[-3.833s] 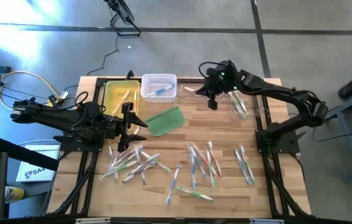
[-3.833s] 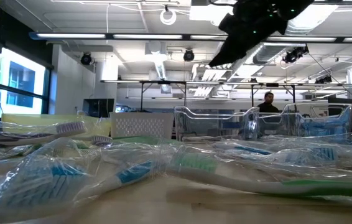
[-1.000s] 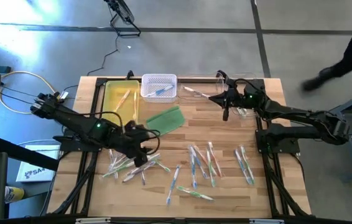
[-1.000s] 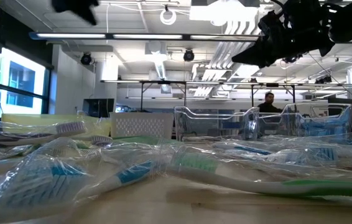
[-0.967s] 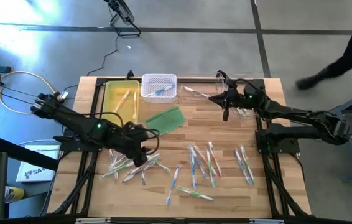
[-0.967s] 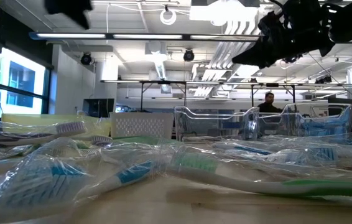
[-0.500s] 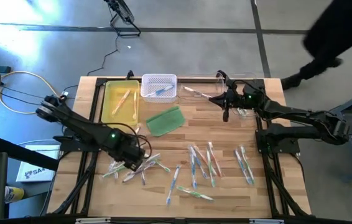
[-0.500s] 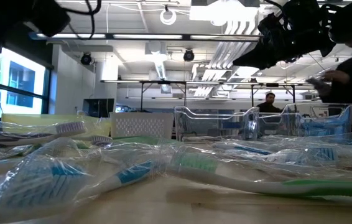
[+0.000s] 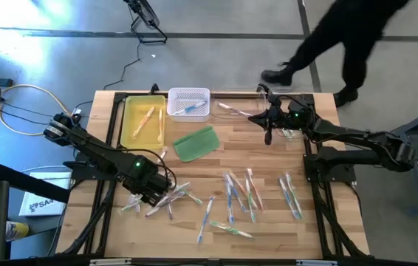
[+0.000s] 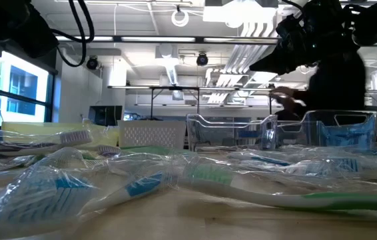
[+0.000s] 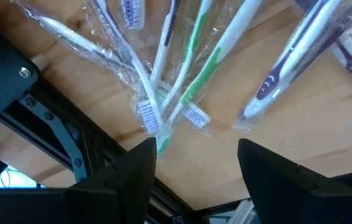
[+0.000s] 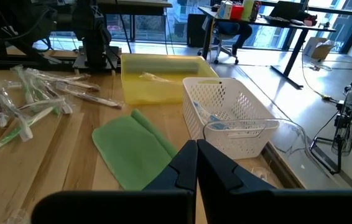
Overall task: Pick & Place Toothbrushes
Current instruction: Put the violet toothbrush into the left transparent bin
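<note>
Wrapped toothbrushes lie flat on the wooden table in three loose groups: a left pile [image 9: 170, 195], a middle group [image 9: 240, 193] and a right group [image 9: 290, 193]. They fill the foreground of the low view [image 10: 175, 180]. My left gripper [image 9: 152, 193] is open and low over the left pile. In its wrist view [image 11: 196, 149] the fingers stand on either side of a bundle of green and white brushes [image 11: 182, 93]. My right gripper [image 9: 268, 134] hovers shut near the far edge, high above the table [image 10: 295, 40].
A yellow tray [image 9: 129, 122] and a white basket [image 9: 189, 94], each with brushes inside, stand along the far edge. Clear bins [image 9: 290, 111] sit beside my right gripper. A flat green pad [image 9: 196, 142] lies before the basket. A person [image 9: 342, 37] walks behind the far edge.
My left gripper has moved toward the near and left edges and come down over the left pile of toothbrushes. The person has walked leftward along the far side of the table.
</note>
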{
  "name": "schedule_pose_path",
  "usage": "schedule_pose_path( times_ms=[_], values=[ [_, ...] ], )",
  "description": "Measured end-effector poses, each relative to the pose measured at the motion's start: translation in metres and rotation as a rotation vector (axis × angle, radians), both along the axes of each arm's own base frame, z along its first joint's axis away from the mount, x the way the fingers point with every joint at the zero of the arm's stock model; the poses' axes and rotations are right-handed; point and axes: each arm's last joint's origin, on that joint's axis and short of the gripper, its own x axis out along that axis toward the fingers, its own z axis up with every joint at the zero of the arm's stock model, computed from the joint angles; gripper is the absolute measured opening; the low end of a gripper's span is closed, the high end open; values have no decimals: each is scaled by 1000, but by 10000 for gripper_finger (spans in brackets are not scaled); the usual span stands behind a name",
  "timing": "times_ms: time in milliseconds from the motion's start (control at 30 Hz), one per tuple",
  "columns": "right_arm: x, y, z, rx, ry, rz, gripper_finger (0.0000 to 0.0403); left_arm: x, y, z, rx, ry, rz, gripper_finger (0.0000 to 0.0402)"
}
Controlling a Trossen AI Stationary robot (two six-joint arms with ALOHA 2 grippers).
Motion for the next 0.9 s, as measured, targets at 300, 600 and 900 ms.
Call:
schedule_pose_path(
  times_ms=[300, 600, 900],
  values=[
    [0, 0, 0, -1, 0, 0, 2, -12, 5, -4, 1, -1, -16, 219],
    [0, 0, 0, 0, 1, -1, 2, -24, 12, -17, -12, -110, -6, 219],
    [0, 0, 0, 0, 1, -3, 2, -33, 15, -34, -21, -50, 37, 219]
  ],
)
